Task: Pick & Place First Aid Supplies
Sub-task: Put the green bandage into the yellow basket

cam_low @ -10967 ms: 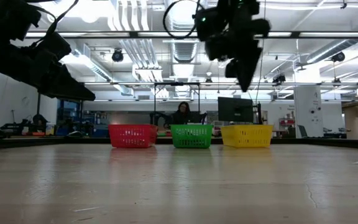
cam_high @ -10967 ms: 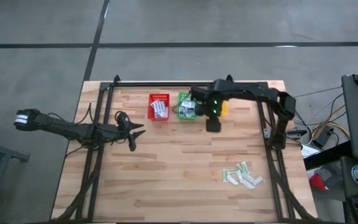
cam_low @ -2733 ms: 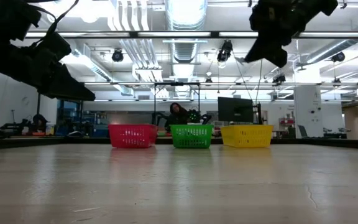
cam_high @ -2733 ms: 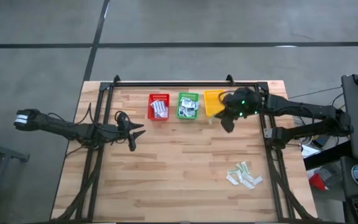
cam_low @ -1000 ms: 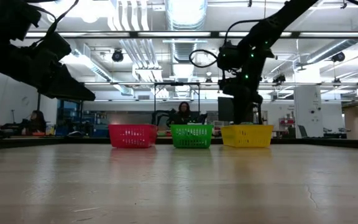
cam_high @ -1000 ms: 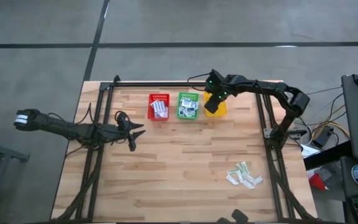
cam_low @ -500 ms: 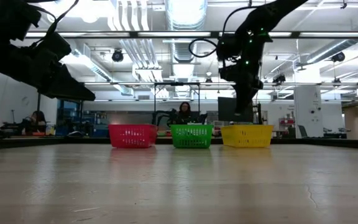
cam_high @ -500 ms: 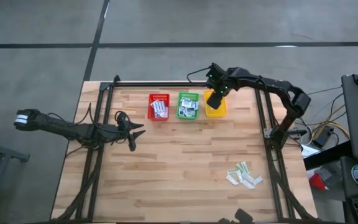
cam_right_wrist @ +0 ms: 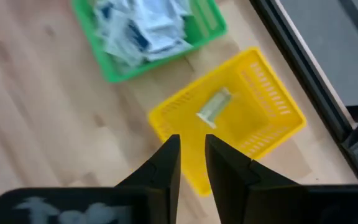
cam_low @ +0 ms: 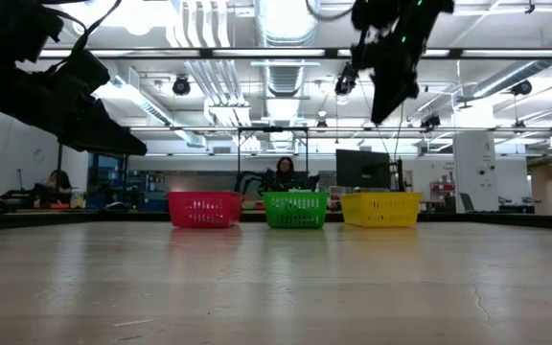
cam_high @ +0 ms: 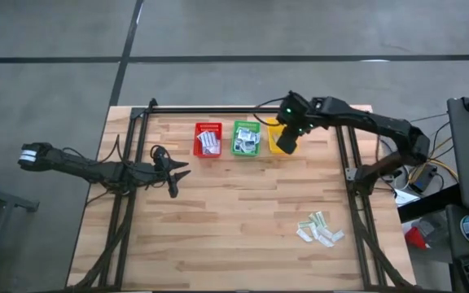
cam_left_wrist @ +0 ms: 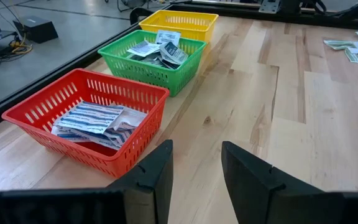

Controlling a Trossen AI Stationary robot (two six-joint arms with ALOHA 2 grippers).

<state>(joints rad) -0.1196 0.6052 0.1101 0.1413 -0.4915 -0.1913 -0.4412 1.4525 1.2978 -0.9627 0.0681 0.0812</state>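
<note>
My right gripper hangs high above the yellow basket, its fingers a little apart and holding nothing. One pale green strip lies flat on the yellow basket's floor. Several more pale strips lie loose on the table near its right front. The red basket holds oblong white-blue packets. The green basket holds small square packets. My left gripper waits open at the table's left, above the wood.
The three baskets stand side by side in a row near the table's far edge, red, green, yellow from left to right. A black frame rail runs along the far edge. Bare wood lies between the baskets and the loose strips.
My right gripper has risen a little and moved mainly toward the table's far edge. The baskets and the loose strips have stayed where they were.
</note>
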